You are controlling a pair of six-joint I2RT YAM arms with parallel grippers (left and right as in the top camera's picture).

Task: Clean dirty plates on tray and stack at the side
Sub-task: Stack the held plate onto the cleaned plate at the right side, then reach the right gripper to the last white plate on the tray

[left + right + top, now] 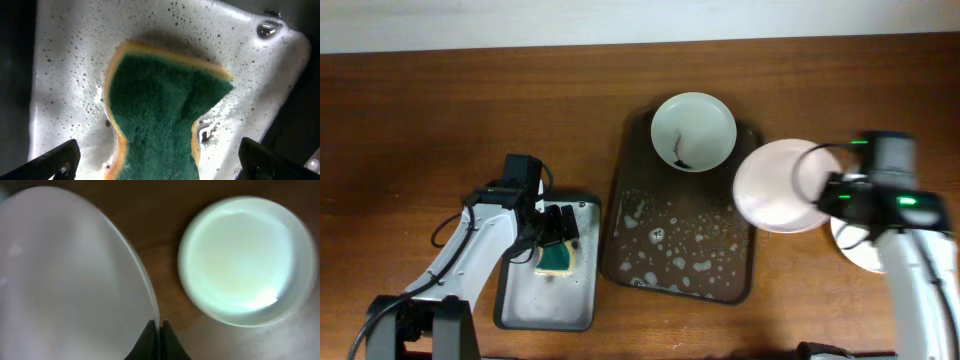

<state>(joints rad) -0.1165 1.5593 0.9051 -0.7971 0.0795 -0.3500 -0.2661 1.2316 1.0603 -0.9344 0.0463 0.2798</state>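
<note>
While aloft, plate (778, 186) between right fingers (148, 342).

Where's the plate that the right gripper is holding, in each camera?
Overhead: held plate, mid-right, overlapping the right edge of the tray.
Left wrist: not in it.
Right wrist: held plate fills the left half, rim pinched in the right gripper.
Shared landmark: the other plate, lying just right of it.

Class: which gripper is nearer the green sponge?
Left. The left gripper is right over the sponge in the grey tray; the right gripper is far off at the other side, gripping a plate.
</note>
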